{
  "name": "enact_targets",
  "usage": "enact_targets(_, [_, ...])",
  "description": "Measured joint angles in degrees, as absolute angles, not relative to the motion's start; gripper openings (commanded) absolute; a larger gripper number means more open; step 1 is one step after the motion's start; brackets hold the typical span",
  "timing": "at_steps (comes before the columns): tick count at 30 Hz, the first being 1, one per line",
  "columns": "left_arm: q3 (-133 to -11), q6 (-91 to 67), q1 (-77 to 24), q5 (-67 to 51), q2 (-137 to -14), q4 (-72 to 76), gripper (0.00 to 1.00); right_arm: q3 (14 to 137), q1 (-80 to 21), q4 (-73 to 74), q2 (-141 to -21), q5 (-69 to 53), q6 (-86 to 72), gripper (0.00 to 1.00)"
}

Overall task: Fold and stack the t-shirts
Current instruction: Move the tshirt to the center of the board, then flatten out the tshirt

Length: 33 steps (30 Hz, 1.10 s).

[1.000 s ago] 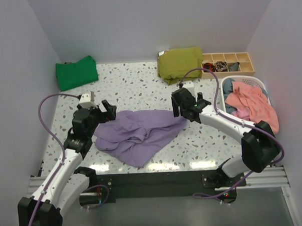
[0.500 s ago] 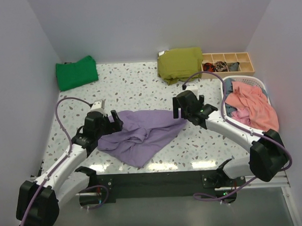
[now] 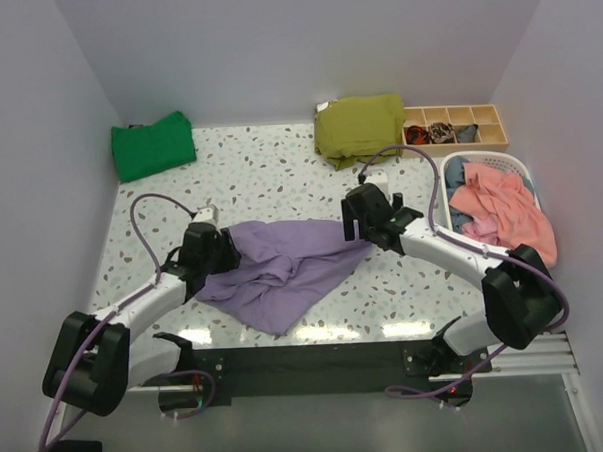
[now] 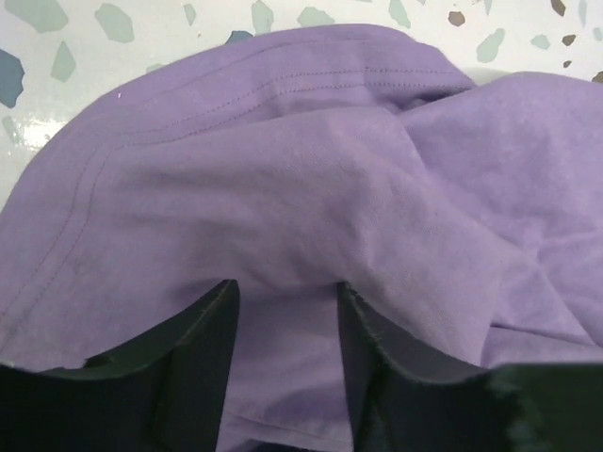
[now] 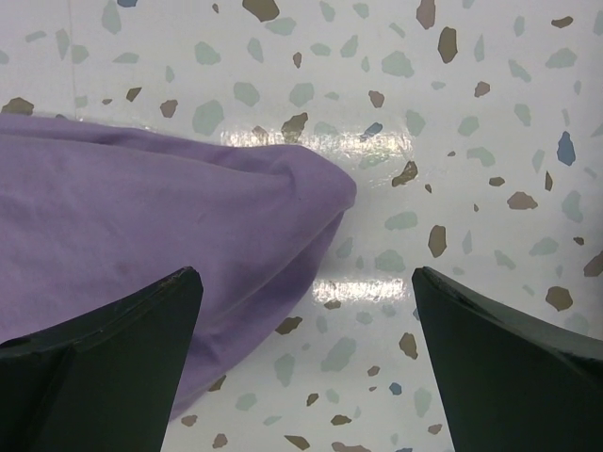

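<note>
Top external view puts the job near its start. The lavender t-shirt (image 3: 279,272) lies crumpled and unfolded on the terrazzo table (image 3: 279,177), toward the near edge between the two arms. No clean fold shows in it. The green t-shirt (image 3: 154,145) sits folded in the far left corner, and an olive folded garment (image 3: 359,126) lies at the far edge right of centre. They are well apart, so nothing is stacked yet. By my reading, the lavender shirt has to be spread flat, folded and set on a pile.

The left gripper (image 3: 223,251) is low at the shirt's left edge. In the left wrist view its fingers (image 4: 203,330) straddle a raised ridge of cloth, but I cannot tell whether they are pressing it. The right gripper (image 3: 359,223) hovers over the shirt's right tip. In the right wrist view it (image 5: 306,282) is spread wide with nothing held.

A white laundry basket (image 3: 484,158) stands beside the right arm and holds a salmon-pink garment (image 3: 506,209), likely more work. A wooden divided tray (image 3: 457,108) sits behind it. Neither is in the way of the shirt.
</note>
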<state>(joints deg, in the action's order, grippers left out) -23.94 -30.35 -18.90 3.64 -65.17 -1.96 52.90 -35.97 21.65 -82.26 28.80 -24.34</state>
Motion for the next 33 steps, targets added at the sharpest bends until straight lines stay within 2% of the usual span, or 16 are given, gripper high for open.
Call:
enact_targets(2, [-23.94, -30.06, -18.90, 3.73, -67.29, -0.40, 0.38, 52.88, -35.81, 21.54, -82.96, 28.80, -24.25, 0.99])
enact_targets(5, [-23.97, -29.26, -18.90, 4.49, -70.08, 1.34, 0.24, 52.62, -35.20, 21.39, -83.33, 28.75, -24.01, 0.99])
enact_targets(7, [-23.97, -28.82, -18.90, 5.04, -71.90, 2.35, 0.00, 52.47, -34.74, 21.32, -83.33, 28.77, -23.92, 0.99])
enact_targets(19, [-29.43, -26.22, -18.90, 8.64, -73.30, 3.49, 0.00, 51.99, -32.45, 21.28, -83.29, 28.71, -23.24, 0.99])
enact_targets(20, [-30.65, -25.69, -18.90, 9.34, -72.36, 3.11, 0.12, 51.99, -32.36, 21.28, -83.29, 28.67, -23.20, 0.99])
enact_targets(21, [-32.05, -25.23, -18.90, 9.91, -71.44, 2.81, 0.38, 51.96, -32.23, 21.21, -83.29, 28.49, -23.18, 0.99])
enact_targets(24, [-35.94, -23.88, -18.90, 11.42, -70.13, 2.55, 0.36, 51.86, -32.12, 20.95, -83.29, 27.86, -23.16, 0.99])
enact_targets(26, [-37.71, -23.38, -18.90, 12.21, -70.24, 3.01, 0.39, 51.83, -32.05, 20.88, -83.29, 27.44, -23.16, 0.99])
enact_targets(27, [-38.04, -23.22, -18.90, 12.36, -70.59, 3.18, 0.51, 51.83, -32.05, 20.86, -83.29, 27.40, -23.14, 0.99])
enact_targets(33, [-38.37, -23.09, -18.90, 11.92, -76.93, 2.37, 0.61, 51.83, -31.86, 20.80, -83.29, 27.38, -23.07, 0.99])
